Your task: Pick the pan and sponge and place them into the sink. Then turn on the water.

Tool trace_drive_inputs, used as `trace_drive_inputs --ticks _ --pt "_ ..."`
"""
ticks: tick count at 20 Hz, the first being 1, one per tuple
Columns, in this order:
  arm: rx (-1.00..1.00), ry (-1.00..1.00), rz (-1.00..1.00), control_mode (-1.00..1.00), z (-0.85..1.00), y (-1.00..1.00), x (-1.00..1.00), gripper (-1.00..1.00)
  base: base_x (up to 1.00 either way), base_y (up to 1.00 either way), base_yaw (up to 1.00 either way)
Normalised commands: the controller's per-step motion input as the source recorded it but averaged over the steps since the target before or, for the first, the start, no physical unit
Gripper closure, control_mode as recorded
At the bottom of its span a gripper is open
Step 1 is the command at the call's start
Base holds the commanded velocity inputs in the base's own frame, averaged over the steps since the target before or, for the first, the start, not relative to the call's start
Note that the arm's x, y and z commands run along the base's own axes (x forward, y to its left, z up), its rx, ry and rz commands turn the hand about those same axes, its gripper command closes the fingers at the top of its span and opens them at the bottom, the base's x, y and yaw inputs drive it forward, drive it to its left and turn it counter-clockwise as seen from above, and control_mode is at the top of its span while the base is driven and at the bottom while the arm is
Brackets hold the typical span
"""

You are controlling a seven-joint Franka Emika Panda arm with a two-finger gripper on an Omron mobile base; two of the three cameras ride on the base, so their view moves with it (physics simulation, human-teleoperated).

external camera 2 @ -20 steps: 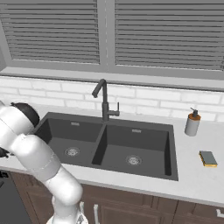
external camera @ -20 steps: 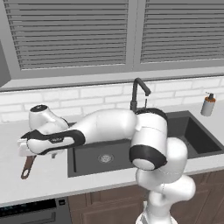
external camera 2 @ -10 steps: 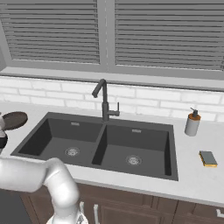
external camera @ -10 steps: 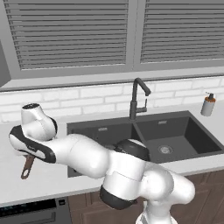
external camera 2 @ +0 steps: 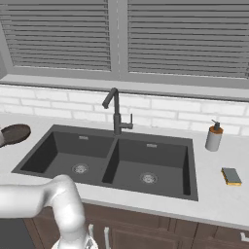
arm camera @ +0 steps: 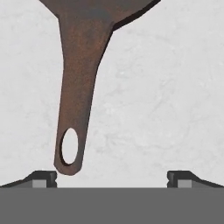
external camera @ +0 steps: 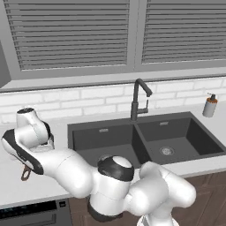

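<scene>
The dark-brown pan's long handle runs down the hand view to its loop hole, lying on pale speckled counter. My gripper hangs open just above it; the handle's end sits close to the left fingertip, while the right fingertip stands far off. In the left base view my arm covers the pan, and just the handle's tip pokes out. The pan's bowl lies left of the dark double sink. The yellow sponge rests on the counter right of the sink. No water runs from the black faucet.
A soap-pump bottle stands at the sink's back right corner, also seen from the left. The faucet rises behind the divider between the basins. White brick backsplash and a window sill run along the back. My arm's elbow bulks in front of the left basin.
My arm has swung left and folded down in front of the sink, bringing the hand over the pan's handle. Pan, sponge and bottle have not moved.
</scene>
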Motion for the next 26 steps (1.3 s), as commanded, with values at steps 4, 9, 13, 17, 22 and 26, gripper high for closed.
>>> trace_drive_inputs --ticks 4,9,13,17,22,26 --pt "0.00 0.00 0.00 -1.00 -0.26 0.23 0.04 -1.00 0.00 0.00 0.00" --pt "0.00 0.00 0.00 -1.00 -0.22 0.22 0.04 -1.00 0.00 0.00 0.00" --pt "0.00 0.00 0.00 -1.00 -0.18 0.17 0.04 -1.00 0.00 0.00 0.00" --pt "0.00 0.00 0.00 -1.00 -0.17 0.18 0.06 -1.00 0.00 0.00 0.00" --pt "0.00 0.00 0.00 -1.00 -0.16 0.18 0.05 -1.00 0.00 0.00 0.00" --pt "0.00 0.00 0.00 -1.00 -0.15 0.06 0.01 1.00 0.00 0.00 0.00"
